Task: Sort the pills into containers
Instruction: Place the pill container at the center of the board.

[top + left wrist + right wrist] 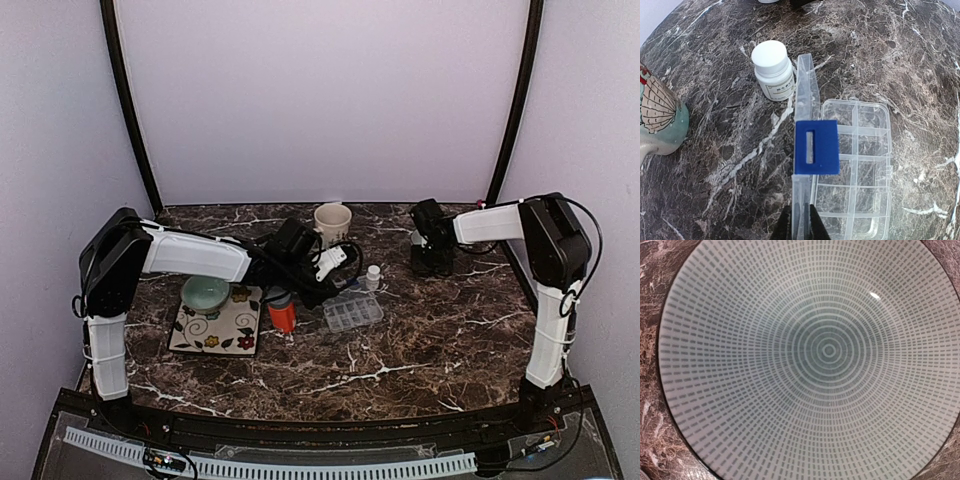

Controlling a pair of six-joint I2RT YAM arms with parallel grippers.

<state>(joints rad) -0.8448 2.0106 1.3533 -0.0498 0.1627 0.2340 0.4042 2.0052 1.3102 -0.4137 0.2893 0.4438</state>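
Pills cannot be made out anywhere, and the compartments of the clear, flat plastic organiser box [855, 156] on the dark veined marble table [715, 150] look bare, so sorting seems not yet begun. The left gripper [800, 214] is pinched tight on the edge of the box's clear hinged lid [807, 90], holding it upright so the compartments lie open from above, with a white-capped white pill bottle [772, 67] just beside the lid's far end. The right gripper [433, 258], jaws closed, hangs over a pale green dash-ringed ceramic bowl [765, 315], perhaps to look for pills; whether it holds anything I cannot tell.
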